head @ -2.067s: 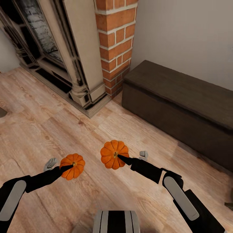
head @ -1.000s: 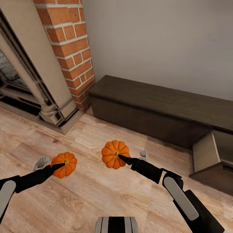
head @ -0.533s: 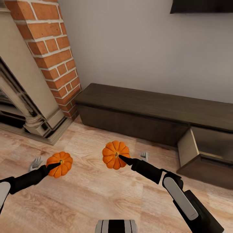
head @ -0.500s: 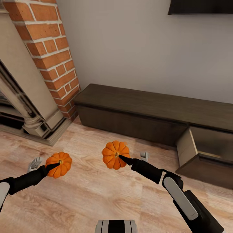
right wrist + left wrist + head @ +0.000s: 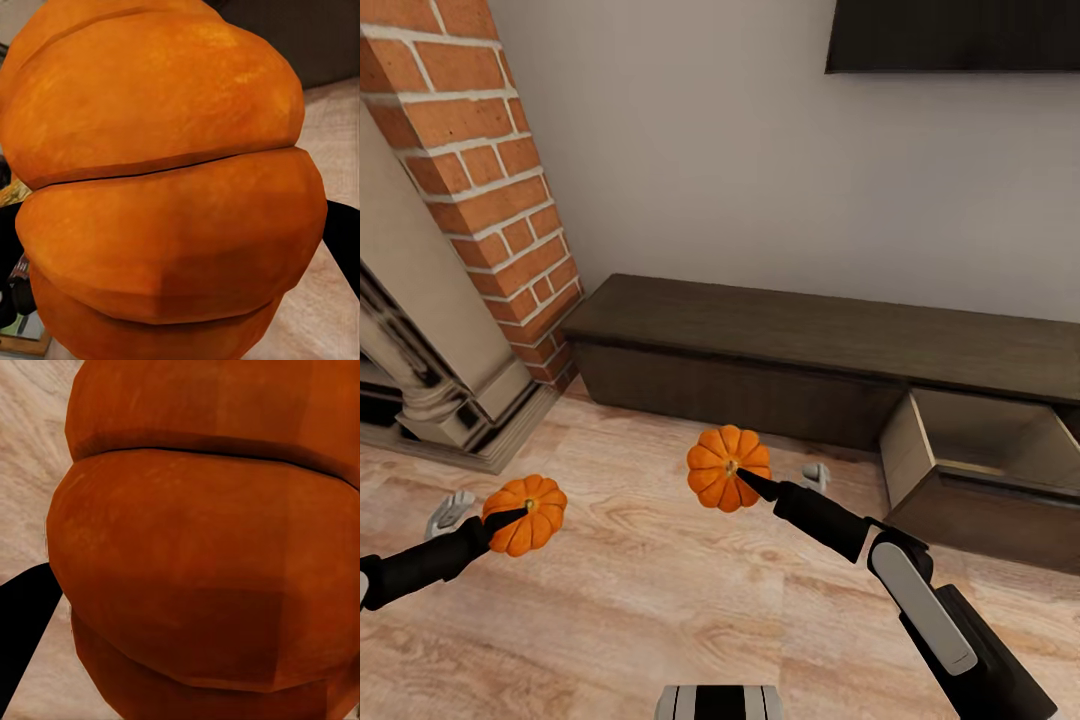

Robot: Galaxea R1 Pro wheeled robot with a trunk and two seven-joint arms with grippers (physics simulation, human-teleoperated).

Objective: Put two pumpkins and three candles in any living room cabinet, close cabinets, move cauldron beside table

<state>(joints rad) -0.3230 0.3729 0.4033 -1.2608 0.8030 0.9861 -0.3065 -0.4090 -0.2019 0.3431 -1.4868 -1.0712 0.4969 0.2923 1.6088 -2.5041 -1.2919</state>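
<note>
Ahead of me a red brick column [image 5: 480, 170] stands at the left with the pale moulded base of a fireplace surround [image 5: 440, 400] beside it, and along the grey wall runs the long dark-brown cabinet [image 5: 790, 345], its length lying across my view; a dark screen [image 5: 950, 35] hangs on the wall above it. At the cabinet's right end one drawer [image 5: 980, 470] is pulled out over the wooden floor [image 5: 620, 600], its pale beige inside showing, while the fronts to its left sit flush. Nothing lies on the floor between me and the cabinet. My left gripper [image 5: 495, 520] is clamped on the left pumpkin [image 5: 525, 513], carried above the floor at the lower left, stem facing up toward my head camera; in my left wrist view its orange ribs [image 5: 202, 555] press close against the lens with one black finger [image 5: 22, 637] at the edge. My right gripper [image 5: 755, 487] is clamped on the right pumpkin [image 5: 728, 480], held higher and nearer the cabinet, short of the open drawer and to its left, stem likewise turned up toward me; its ribs [image 5: 165, 187] crowd my right wrist view. The two pumpkins are well apart
</note>
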